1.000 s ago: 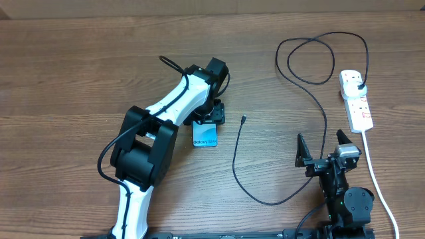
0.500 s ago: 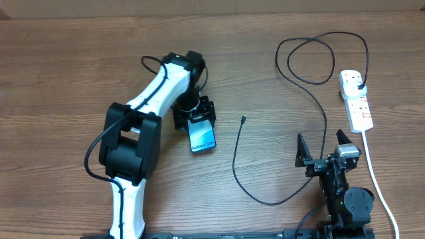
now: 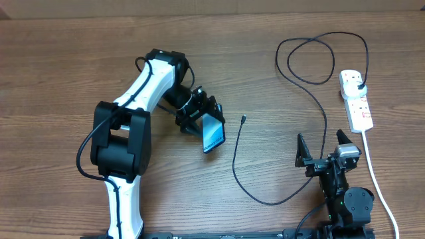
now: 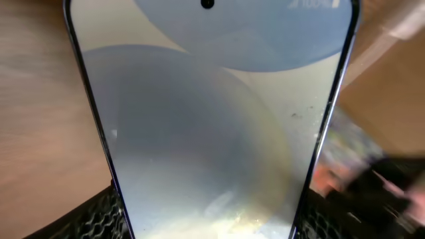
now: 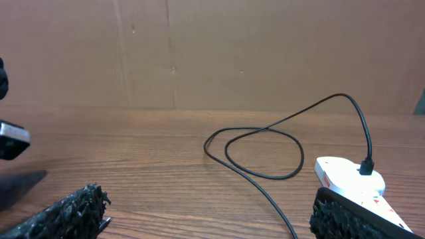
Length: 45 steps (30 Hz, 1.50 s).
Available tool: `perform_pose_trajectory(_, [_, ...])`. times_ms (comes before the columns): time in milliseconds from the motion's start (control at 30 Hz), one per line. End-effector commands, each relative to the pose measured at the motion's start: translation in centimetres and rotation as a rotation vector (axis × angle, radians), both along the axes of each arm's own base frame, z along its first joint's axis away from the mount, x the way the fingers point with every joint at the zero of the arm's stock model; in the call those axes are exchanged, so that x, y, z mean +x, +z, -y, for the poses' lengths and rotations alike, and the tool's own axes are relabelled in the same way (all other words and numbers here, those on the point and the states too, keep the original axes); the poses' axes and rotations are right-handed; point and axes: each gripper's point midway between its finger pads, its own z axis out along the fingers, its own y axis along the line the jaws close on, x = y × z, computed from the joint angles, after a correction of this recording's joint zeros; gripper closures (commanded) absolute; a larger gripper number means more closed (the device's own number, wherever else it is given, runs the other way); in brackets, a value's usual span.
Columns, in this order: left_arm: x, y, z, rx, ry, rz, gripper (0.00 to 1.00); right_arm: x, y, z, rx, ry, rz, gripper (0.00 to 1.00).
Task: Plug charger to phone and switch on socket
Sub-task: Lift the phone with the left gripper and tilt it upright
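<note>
Matt brown wood-grain table [image 3: 60, 60]. The phone [image 3: 213, 133] had a glossy, smooth glass screen with dusty specks. The cable [image 3: 326, 126] was thin, black, matt. The power strip [image 3: 356, 103] was smooth white plastic. The right gripper [image 3: 323, 149] pads [image 5: 66, 209] were rough, black.

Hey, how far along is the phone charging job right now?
Done: the charger plug sits in the socket. In hand: the left gripper holds the phone, tilted. Left: the connector tip lies apart from the phone, unplugged; then switching the socket on. The right gripper is open.
</note>
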Motion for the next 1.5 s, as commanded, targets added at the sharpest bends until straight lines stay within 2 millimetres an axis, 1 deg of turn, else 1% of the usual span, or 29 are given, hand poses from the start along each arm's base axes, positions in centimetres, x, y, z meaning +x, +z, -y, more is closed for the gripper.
perform_pose_trajectory(0, [1.6,4.6,2.2,-0.309,0.088,-0.013,0.30,0.0,-0.1,-0.1,-0.004,0.002,0.006,0.00])
perform_pose_trajectory(67, [2.1,5.6,2.2,-0.364,0.122,-0.030,0.30,0.0,-0.1,-0.1,-0.004,0.002,0.006,0.00])
perform_pose_trajectory(133, [2.7,7.0,2.2,-0.443,0.169,-0.047,0.32,0.0,-0.1,-0.1,-0.004,0.002,0.006,0.00])
perform_pose_trajectory(167, [2.9,7.2,2.2,-0.458,0.178,-0.050,0.32,0.0,-0.1,-0.1,-0.004,0.002,0.006,0.00])
perform_pose_trajectory(233, [3.9,9.3,2.2,-0.575,0.239,-0.073,0.37,0.0,-0.1,-0.1,-0.004,0.002,0.006,0.00])
perform_pose_trajectory(400, [4.9,11.4,2.0,-0.697,0.298,-0.095,0.37,0.0,-0.1,-0.1,-0.004,0.002,0.006,0.00])
perform_pose_trajectory(567, [5.4,11.4,1.2,-0.692,0.326,-0.110,0.37,0.0,-0.1,-0.1,-0.004,0.002,0.006,0.00])
perform_pose_trajectory(733, [5.6,11.6,-0.1,-0.672,0.383,-0.166,0.37,0.0,-0.1,-0.1,-0.004,0.002,0.006,0.00])
perform_pose_trajectory(900, [5.7,11.8,-1.0,-0.658,0.426,-0.211,0.41,0.0,-0.1,-0.1,-0.004,0.002,0.006,0.00])
perform_pose_trajectory(1100, [5.9,11.8,-1.3,-0.666,0.425,-0.185,0.41,0.0,-0.1,-0.1,-0.004,0.002,0.006,0.00])
perform_pose_trajectory(1467, [5.6,12.0,-1.3,-0.661,0.432,-0.202,0.41,0.0,-0.1,-0.1,-0.004,0.002,0.006,0.00])
